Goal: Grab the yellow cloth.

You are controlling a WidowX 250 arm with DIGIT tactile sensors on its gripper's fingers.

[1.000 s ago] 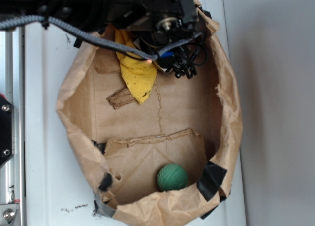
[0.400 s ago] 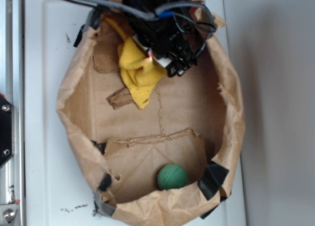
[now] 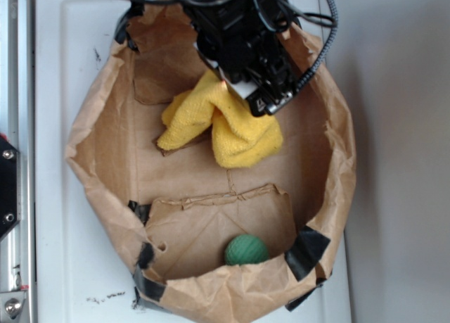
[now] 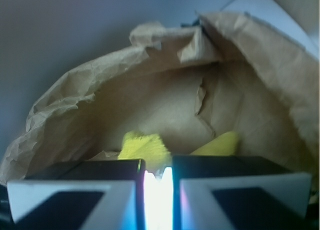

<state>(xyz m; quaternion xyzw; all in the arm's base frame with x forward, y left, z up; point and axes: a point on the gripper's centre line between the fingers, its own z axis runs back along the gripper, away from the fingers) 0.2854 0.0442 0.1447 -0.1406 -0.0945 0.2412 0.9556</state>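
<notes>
In the wrist view, the nearest things are the two dark, white-edged fingers (image 4: 75, 190) of the pincer (image 4: 158, 190), drawn close together with only a thin, brightly lit slit between them. Yellow cloth (image 4: 145, 147) shows right above that slit and spreads to either side behind the fingers, so the pincer seems to be closed on the cloth, though glare washes out the contact point itself. Beyond the cloth rises the crumpled inner wall of a brown paper bag (image 4: 165, 97), its torn rim curling over at the top.

The exterior view looks straight down. Closest to the lower edge, a white table (image 3: 63, 267) carries the open paper bag (image 3: 98, 154), whose rim is patched with strips of black tape (image 3: 304, 244). Just inside the near rim, a small green ball (image 3: 246, 250) rests on a folded flap of the bag's floor, well apart from everything else. Farther in, near the middle of the bag, the yellow cloth (image 3: 239, 136) lies bunched in two lobes, one reaching left and a fuller one to the right, with a piece of torn paper at its lower left edge. The top of the cloth gathers up under the black pincer (image 3: 242, 91), which covers its upper part. Looped cables (image 3: 320, 34) trail from the arm over the bag's far rim.
</notes>
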